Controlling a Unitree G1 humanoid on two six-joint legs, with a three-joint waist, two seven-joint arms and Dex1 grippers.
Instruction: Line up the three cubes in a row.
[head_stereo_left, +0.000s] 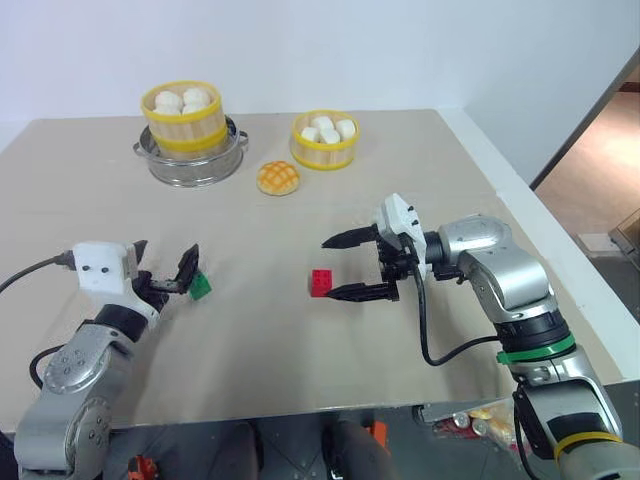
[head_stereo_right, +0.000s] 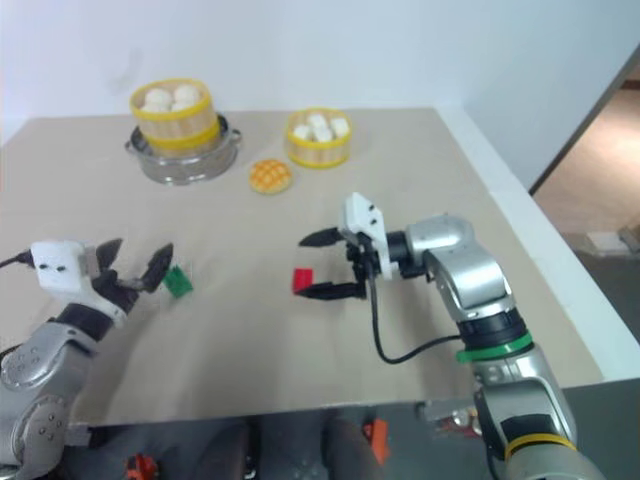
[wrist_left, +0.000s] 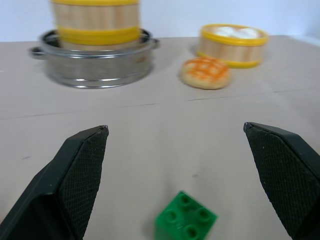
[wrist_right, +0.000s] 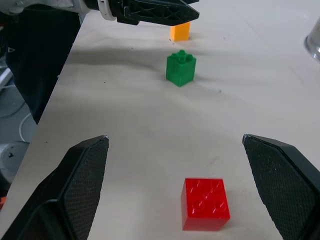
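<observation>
Cubes look light, rigid, slick plastic: pinch flat side faces, below studs. Left end effector wide open, empty, by green cube. Right end effector wide open, empty, beside red cube. Orange cube on worktop.

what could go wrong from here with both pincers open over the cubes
1. The left pincer stands open just behind the green cube; dropping off-centre could knock it out of line.
2. The right pincer stands open beside the red cube, which sits nearer one finger; closing on it may push or twist it.
3. The orange cube lies partly hidden under the left pincer, so a sweep there might bump it.
</observation>
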